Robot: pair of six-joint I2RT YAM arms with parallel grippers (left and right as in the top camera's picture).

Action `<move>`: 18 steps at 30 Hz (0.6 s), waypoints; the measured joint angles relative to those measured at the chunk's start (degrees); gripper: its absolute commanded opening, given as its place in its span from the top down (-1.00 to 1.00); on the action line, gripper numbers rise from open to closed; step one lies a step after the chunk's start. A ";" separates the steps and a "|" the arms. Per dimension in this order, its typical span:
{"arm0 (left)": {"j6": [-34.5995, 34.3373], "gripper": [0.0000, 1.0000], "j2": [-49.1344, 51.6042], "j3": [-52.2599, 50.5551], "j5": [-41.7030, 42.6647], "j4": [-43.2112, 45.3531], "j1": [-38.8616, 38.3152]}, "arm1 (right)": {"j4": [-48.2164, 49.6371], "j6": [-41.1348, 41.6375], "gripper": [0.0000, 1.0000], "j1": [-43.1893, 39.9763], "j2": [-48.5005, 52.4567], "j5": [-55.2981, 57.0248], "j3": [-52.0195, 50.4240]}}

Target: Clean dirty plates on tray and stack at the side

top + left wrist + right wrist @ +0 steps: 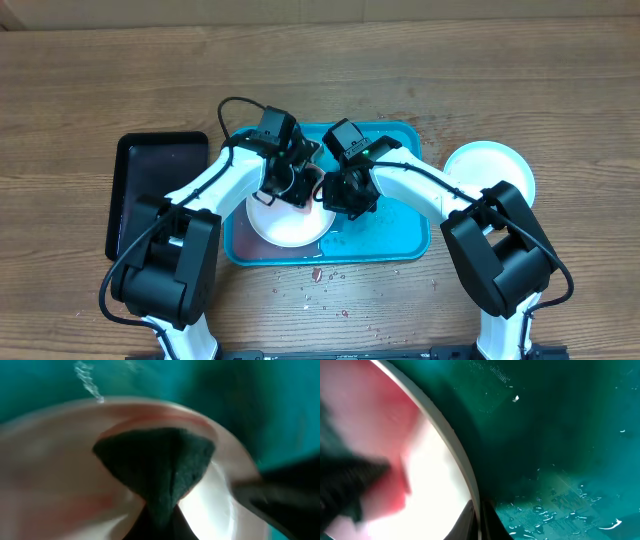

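white plate (290, 225): on turquoise tray (400, 245), front-left part; red smear in well, not yet clean.
left gripper (288, 185): clamped on dark sponge (155, 460), pressed flat onto plate face.
right gripper (338, 192): pinched tight on plate rim, right side, steadying.
handling: prob. light, stiff, thin rim; wet + saucy, so slippery. Best taken by rim only, kept level; likely to skate on wet tray.
second white plate (490, 165): on desk, just off tray's right edge.

A turquoise tray (395, 235), white plate (285, 228) with red smears, dark cloth (155, 465), black side tray (155, 185).
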 measured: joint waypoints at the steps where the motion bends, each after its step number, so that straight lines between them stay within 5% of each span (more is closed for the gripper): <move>1: -1.86 0.92 0.00 0.00 -2.75 0.50 0.00 | 0.00 0.00 0.93 0.02 0.00 0.00 0.00; 10: -20.81 0.92 -0.37 0.55 -29.99 -6.99 -1.22 | 0.09 -0.02 0.93 0.04 0.00 -0.02 0.00; 15: -22.01 0.92 -0.37 0.55 -31.08 -12.76 -1.16 | 0.04 -0.04 0.93 0.07 0.00 -0.42 0.00; 18: -16.37 0.92 -0.42 0.87 -25.46 -15.39 -0.66 | 0.00 -0.09 0.93 -0.31 0.00 -0.87 0.00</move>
